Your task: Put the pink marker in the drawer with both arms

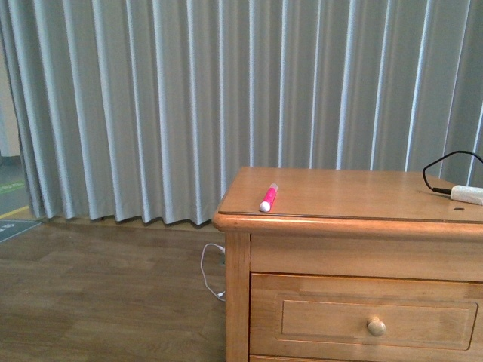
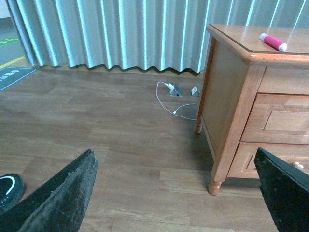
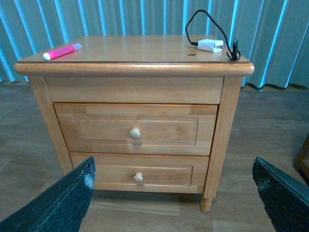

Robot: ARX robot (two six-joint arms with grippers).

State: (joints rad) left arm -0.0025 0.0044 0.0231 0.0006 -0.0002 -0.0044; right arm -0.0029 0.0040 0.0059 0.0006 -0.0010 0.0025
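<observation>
left fingers and right fingers spread wide, empty, held low facing the shut drawer. marker lies at the surface's front-left corner.

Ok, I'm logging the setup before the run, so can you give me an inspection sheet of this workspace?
Surface: light-brown wooden cabinet top, mostly bare.
Job's things: short bright pink marker with white cap lies near the top's front left corner; upper wooden drawer with round knob is shut.
Clutter: white plug at the top's right side.
Grippers: left gripper and right gripper, jaws wide open, empty, off the cabinet.
Cables: black cable looped from the plug; white cable on the floor.
Surroundings: grey pleated curtain, wood-look floor.
</observation>
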